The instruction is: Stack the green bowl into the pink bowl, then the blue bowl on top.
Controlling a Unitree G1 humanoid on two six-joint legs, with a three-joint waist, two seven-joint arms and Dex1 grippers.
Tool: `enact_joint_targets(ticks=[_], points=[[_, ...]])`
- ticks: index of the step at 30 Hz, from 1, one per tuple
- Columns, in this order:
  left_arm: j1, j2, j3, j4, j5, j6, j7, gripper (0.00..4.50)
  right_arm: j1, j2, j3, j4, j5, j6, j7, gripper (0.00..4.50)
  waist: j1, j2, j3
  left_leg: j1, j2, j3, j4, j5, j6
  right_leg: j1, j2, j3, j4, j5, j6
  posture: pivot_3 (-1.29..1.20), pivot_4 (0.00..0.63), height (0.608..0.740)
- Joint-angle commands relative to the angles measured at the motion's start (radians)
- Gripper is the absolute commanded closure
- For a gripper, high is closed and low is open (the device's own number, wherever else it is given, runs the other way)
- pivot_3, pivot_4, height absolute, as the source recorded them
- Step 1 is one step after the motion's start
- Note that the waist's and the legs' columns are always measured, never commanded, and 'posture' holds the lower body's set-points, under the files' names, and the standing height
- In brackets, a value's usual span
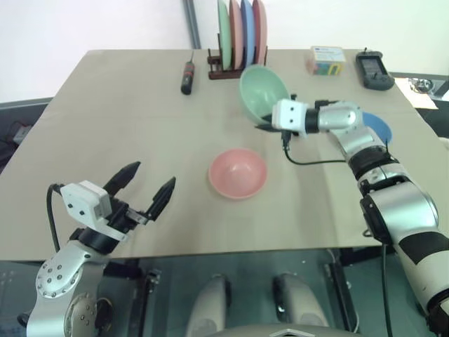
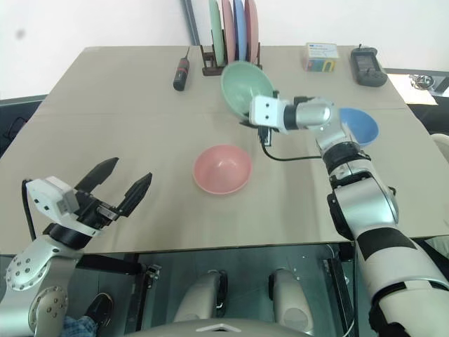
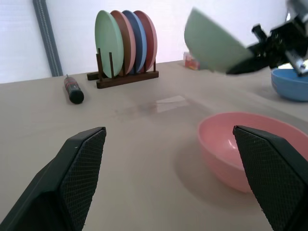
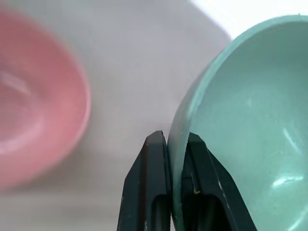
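The green bowl [image 1: 263,91] is hanging in the air above the table [image 1: 126,140], tipped steeply on its side with its smooth, empty hollow facing the camera. The right gripper [image 4: 175,159] is pinching its rim, one black finger inside the wall and one outside, closed tight on the thin plastic. Below and nearer, the pink bowl [image 1: 238,173] is sitting upright on the table, empty, its glossy salmon inside catching a little light. The blue bowl [image 2: 358,126] is resting upright farther right, partly hidden behind the right arm, and whether anything lies in it cannot be told.

The left gripper [image 1: 144,188] is hovering over the near left part of the table with its two dark, ribbed, wedge-shaped fingers spread wide and holding nothing.

At the far edge, a dark wooden rack [image 3: 126,79] is holding four flat round plates [image 3: 126,41] on edge: green, reddish, blue and pink. A black-and-red screwdriver [image 1: 187,77] is lying left of it. A small colourful box [image 1: 325,60] and a black handheld device [image 1: 373,69] are sitting toward the far right corner. The tabletop is matte beige; a pale wall is standing behind it.
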Motion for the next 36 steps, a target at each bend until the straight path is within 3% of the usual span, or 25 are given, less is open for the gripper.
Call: enact_joint_targets(ticks=[1, 4, 9, 19, 25, 30, 36], points=[[-0.053, 0.035, -0.020, 0.040, 0.003, -0.016, -0.046, 0.00, 0.098, -0.043, 0.004, -0.391, 0.160, 0.210, 0.144, 4.49, 0.002, 0.000, 0.000, 0.000, 0.000, 0.000, 0.000, 0.000, 0.000, 0.000, 0.000, 0.000, 0.000, 0.000, 0.000, 0.00, 0.150, 0.740], [-0.115, 0.063, -0.027, 0.097, 0.005, -0.019, -0.076, 0.00, 0.188, -0.082, 0.029, -0.667, 0.226, 0.393, 0.176, 4.49, 0.004, 0.000, 0.000, -0.001, 0.000, -0.001, 0.000, 0.000, 0.000, 0.000, 0.000, -0.002, 0.000, 0.000, 0.000, 0.00, 0.150, 0.740], [-0.189, 0.091, -0.051, 0.172, 0.010, -0.026, -0.130, 0.00, 0.286, -0.112, 0.075, -0.882, 0.217, 0.523, 0.153, 4.49, -0.003, 0.000, 0.000, 0.000, 0.000, -0.001, 0.000, 0.000, 0.000, 0.000, 0.000, -0.001, 0.001, 0.000, 0.000, 0.00, 0.150, 0.740], [-0.238, 0.094, -0.063, 0.206, 0.010, -0.019, -0.174, 0.00, 0.308, -0.124, 0.063, -0.910, 0.166, 0.578, 0.043, 0.53, -0.001, 0.000, 0.000, -0.001, 0.000, -0.001, 0.000, 0.000, 0.000, -0.001, 0.000, -0.001, 0.000, 0.000, 0.000, 0.00, 0.150, 0.740], [-0.266, 0.067, -0.088, 0.202, 0.001, -0.040, -0.185, 0.00, 0.342, -0.224, -0.042, -0.804, 0.100, 0.653, -0.123, 0.53, 0.010, 0.000, 0.000, -0.001, -0.001, -0.001, 0.001, 0.000, 0.000, 0.000, -0.001, -0.001, 0.000, -0.001, -0.001, 0.00, 0.150, 0.740], [-0.309, 0.057, -0.146, 0.225, 0.021, -0.060, -0.224, 0.00, 0.428, -0.200, -0.215, -0.771, 0.154, 0.829, -0.344, 0.53, 0.010, 0.000, 0.000, -0.001, 0.000, 0.000, 0.000, 0.000, 0.000, -0.001, -0.001, -0.001, -0.001, 0.000, 0.000, 0.00, 0.150, 0.740], [-0.395, 0.050, -0.208, 0.268, 0.027, -0.061, -0.253, 0.00, 0.501, -0.179, -0.251, -0.725, 0.134, 0.903, -0.473, 0.53, 0.005, 0.000, 0.000, -0.001, -0.001, 0.001, -0.001, 0.000, 0.000, -0.001, -0.001, 0.000, -0.001, 0.000, 0.000, 0.00, 0.150, 0.740]])
